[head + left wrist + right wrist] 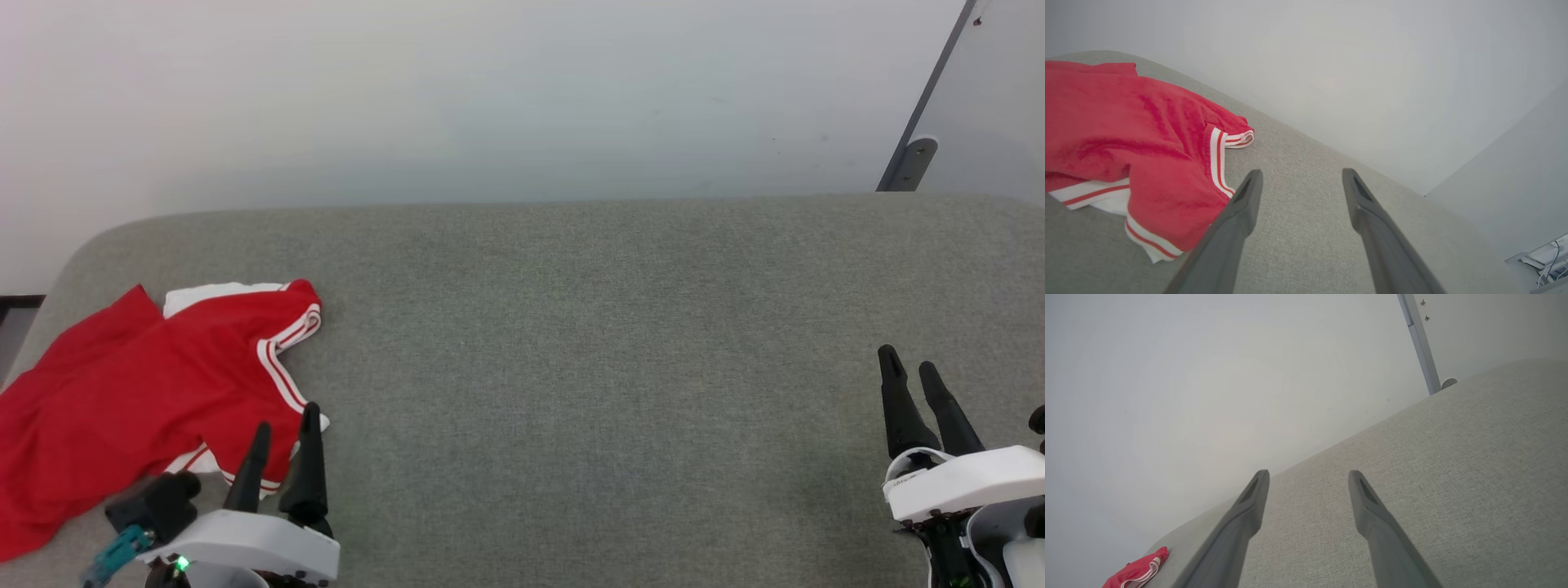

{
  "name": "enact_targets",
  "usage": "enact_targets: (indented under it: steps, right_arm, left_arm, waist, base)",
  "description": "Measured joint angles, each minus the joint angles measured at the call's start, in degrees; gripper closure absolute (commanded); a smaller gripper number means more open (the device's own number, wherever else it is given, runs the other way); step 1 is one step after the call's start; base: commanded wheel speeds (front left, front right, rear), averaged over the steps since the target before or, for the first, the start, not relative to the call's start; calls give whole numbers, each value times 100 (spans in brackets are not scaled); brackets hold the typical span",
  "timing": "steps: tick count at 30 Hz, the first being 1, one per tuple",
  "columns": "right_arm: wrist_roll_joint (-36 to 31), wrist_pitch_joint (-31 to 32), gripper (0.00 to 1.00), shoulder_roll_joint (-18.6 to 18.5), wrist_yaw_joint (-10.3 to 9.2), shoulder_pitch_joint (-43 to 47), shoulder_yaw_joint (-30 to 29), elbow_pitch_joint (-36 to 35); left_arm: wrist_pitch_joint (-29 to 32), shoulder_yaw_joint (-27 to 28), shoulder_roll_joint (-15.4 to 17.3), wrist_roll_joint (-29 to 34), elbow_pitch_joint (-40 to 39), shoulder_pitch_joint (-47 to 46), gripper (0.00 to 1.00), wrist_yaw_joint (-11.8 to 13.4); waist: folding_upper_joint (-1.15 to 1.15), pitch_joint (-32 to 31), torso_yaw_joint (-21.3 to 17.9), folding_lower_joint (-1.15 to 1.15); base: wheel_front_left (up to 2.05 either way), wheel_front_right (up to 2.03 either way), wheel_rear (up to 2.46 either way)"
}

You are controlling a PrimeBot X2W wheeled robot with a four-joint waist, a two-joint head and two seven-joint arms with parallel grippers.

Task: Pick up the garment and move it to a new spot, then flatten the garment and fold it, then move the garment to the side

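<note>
Looking down from the head view, a wide bench covered in grey fabric stretches before a pale wall. The garment, red with red-and-white striped trim, lies crumpled at the bench's far left end. The left gripper sits at the lower left, its dark fingers spread apart and empty, their tips at the garment's near right edge. The right gripper is at the lower right, well apart from the garment, its fingers also released and holding nothing. A grey post leans at the upper right.

From the left wrist view, the left gripper's fingers stand wide over bare grey fabric, with the garment just beside the left finger; whether they touch cannot be told.

From the right wrist view, the right gripper's fingers are spread over bare bench, and a small corner of the garment shows far off at the lower left.
</note>
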Motion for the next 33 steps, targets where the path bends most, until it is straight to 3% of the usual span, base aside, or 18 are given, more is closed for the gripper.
enact_targets:
  steps: [19, 33]
  right_arm:
    - [-1670, -307, 0, -90, 0, -86, -3, -89]
    - [-2439, -485, 0, -131, 0, -133, 40, 51]
  left_arm:
    - [-303, -382, 243, 1223, -82, 1, 0, 311]
    - [-488, -584, 363, 1923, -74, 0, 0, 532]
  waist:
    - [0, 54, -16, 0]
    - [0, 36, -23, 0]
  base:
    - [0, 0, 0]
    - [0, 0, 0]
